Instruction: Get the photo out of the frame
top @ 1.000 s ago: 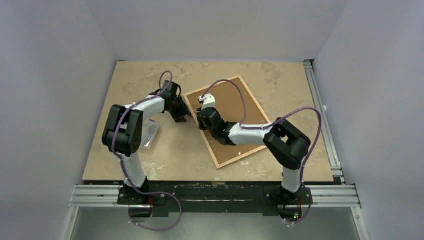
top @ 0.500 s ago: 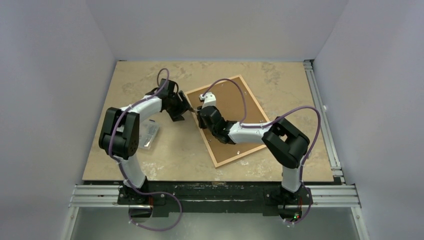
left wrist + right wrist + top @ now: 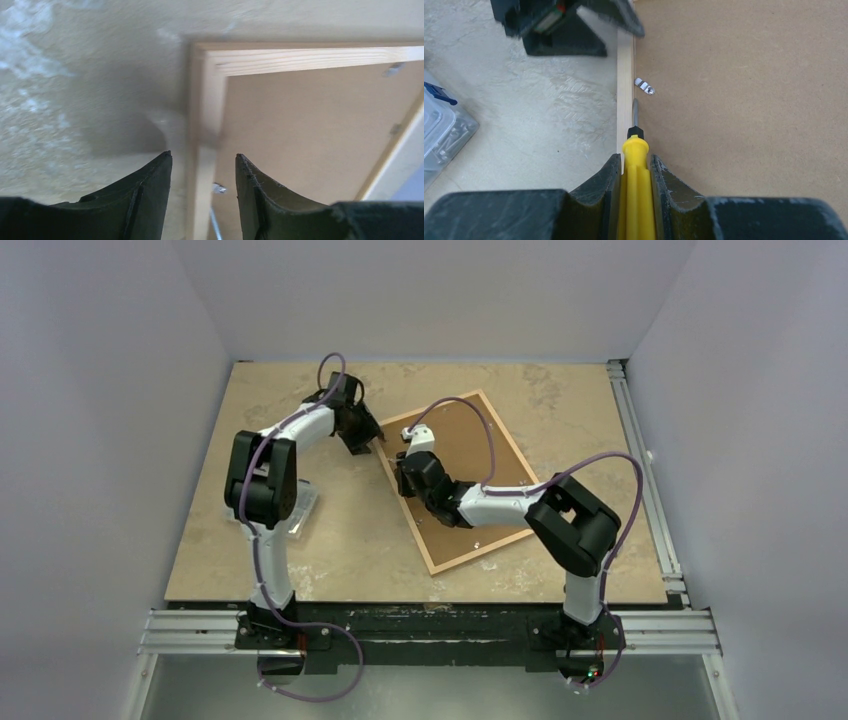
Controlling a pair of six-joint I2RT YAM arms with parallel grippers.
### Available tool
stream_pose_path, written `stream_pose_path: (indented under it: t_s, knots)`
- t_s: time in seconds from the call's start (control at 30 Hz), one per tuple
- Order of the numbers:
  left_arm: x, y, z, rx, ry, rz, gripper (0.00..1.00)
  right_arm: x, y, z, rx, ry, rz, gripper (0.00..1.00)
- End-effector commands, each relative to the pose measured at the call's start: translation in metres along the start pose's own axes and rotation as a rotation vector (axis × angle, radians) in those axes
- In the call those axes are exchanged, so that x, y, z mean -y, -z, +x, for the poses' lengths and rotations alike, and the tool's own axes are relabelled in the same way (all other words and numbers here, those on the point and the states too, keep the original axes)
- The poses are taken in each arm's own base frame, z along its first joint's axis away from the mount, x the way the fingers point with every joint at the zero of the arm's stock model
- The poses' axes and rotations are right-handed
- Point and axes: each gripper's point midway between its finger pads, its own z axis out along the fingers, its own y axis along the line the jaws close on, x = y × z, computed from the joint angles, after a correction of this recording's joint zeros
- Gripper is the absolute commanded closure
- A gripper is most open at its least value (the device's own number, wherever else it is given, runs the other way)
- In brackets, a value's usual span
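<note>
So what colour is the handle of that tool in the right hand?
The handle is bright yellow; the right wrist view shows it best.

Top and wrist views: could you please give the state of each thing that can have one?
frame: lying flat, back side up.
backing board: seated in frame.
screwdriver: gripped, tip at frame's inner edge.
right gripper: shut on screwdriver.
left gripper: open, straddling frame rail.
</note>
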Motion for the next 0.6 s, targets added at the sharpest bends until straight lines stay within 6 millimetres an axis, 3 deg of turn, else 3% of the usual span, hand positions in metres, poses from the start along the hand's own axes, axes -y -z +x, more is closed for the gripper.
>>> stream_pose_path:
  t_s: [0.0, 0.33, 0.47, 0.57]
  knots:
    - [-0.03, 0.004, 0.005, -0.004, -0.014, -0.174, 0.52, -0.013, 0.006, -0.022, 0.038, -0.048, -0.054, 1.0]
    - [-0.037, -0.009, 0.017, -0.035, -0.07, -0.227, 0.53, -0.016, 0.003, -0.029, 0.045, -0.047, -0.061, 1.0]
    - [-0.042, -0.009, 0.019, -0.046, -0.086, -0.243, 0.72, -0.014, -0.003, -0.03, 0.048, -0.035, -0.046, 1.0]
    - [-0.044, -0.007, 0.021, -0.048, -0.092, -0.243, 0.81, -0.014, -0.009, -0.03, 0.049, -0.021, -0.034, 1.0]
